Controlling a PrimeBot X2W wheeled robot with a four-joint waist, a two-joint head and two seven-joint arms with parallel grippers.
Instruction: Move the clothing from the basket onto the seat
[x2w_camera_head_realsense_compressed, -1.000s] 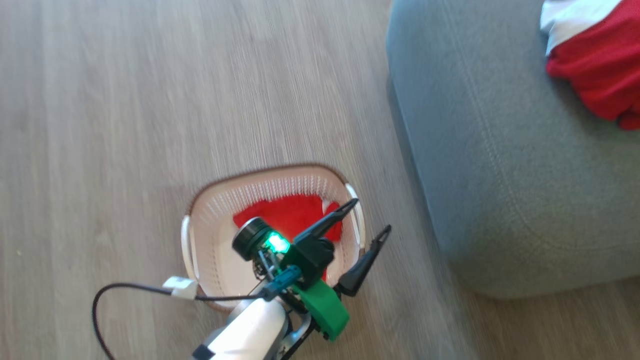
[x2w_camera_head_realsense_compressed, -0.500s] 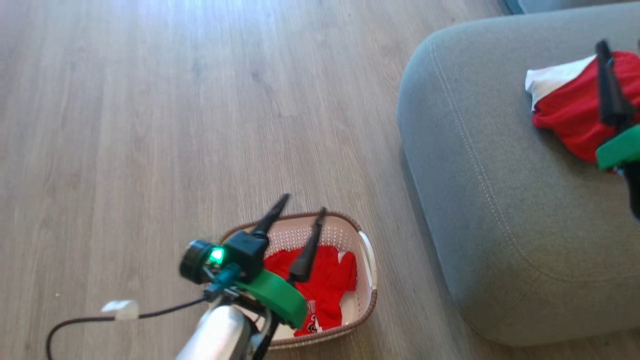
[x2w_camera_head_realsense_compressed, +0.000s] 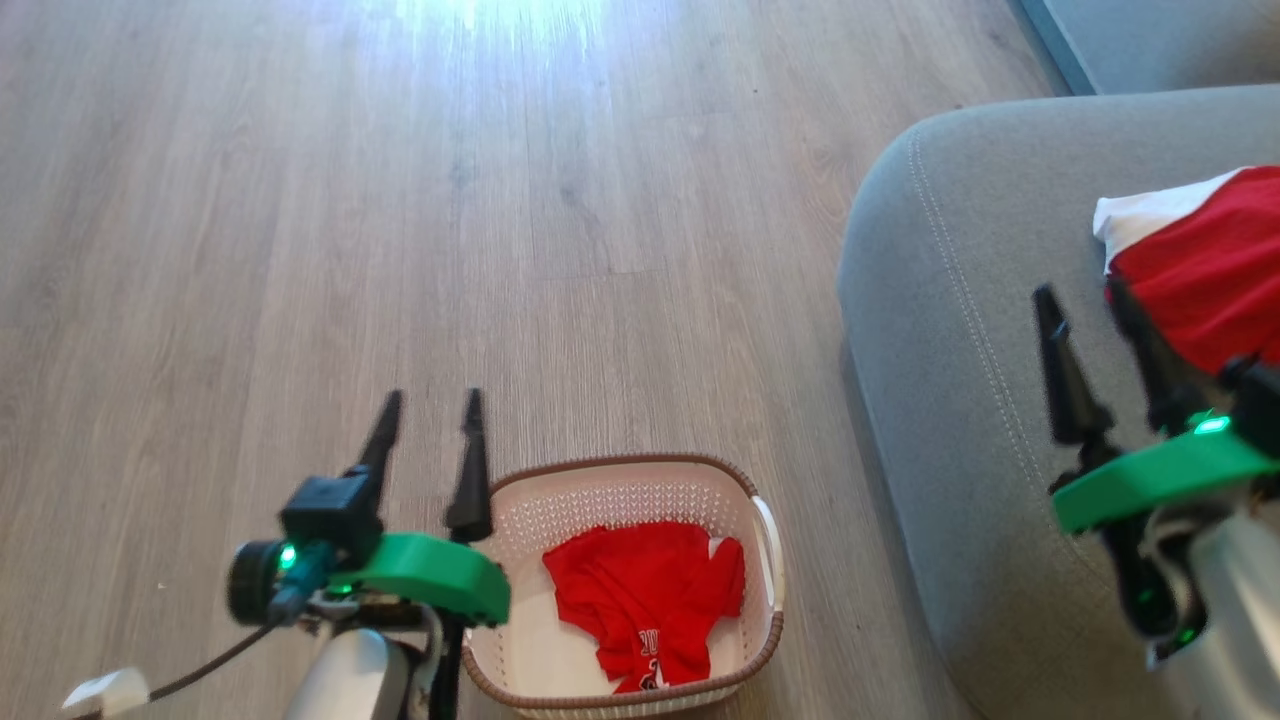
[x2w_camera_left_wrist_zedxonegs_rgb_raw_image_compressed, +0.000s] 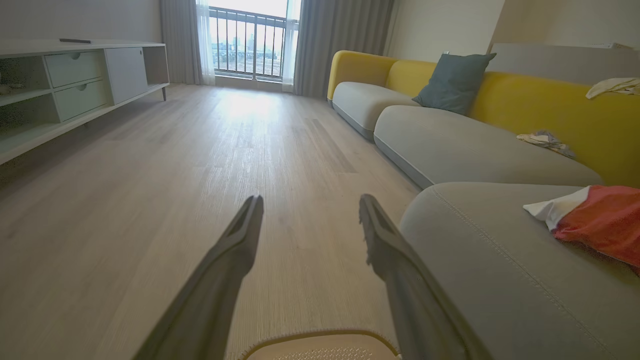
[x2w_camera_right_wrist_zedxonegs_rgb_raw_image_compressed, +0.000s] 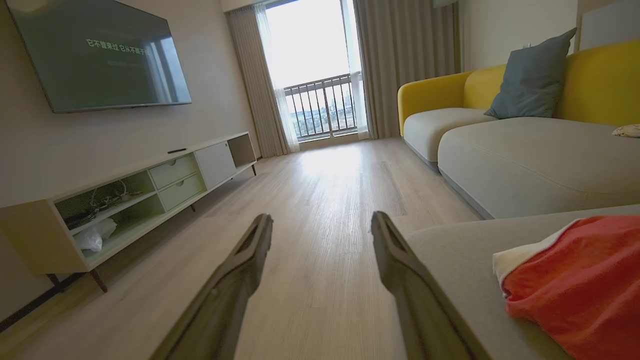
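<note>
Left gripper: fingers apart, nothing between them, hanging over bare floor. Basket sits on the floor just to its right and back from the fingertips, level with the wrist. In the left wrist view the basket's rim edges in low between the two fingers. One red garment lies crumpled inside the basket, toward the wall farther from the left gripper, some white print on its near end, no gripper touching it. Right gripper: also spread wide and empty, above the seat, a little in from the rounded corner and the stitch line. Second red garment, with a white panel at its far end, lies on the seat just right of the right gripper. In the head view the right finger overlaps its edge, but the right wrist view shows grey cushion between finger and cloth, so they are apart. Basket is well off to the right gripper's left, down on the floor beside the seat, with a gap between them. Both grippers point the same way down the room, window straight ahead of them, low cabinet ahead-left, more grey cushions with a yellow back ahead-right.
</note>
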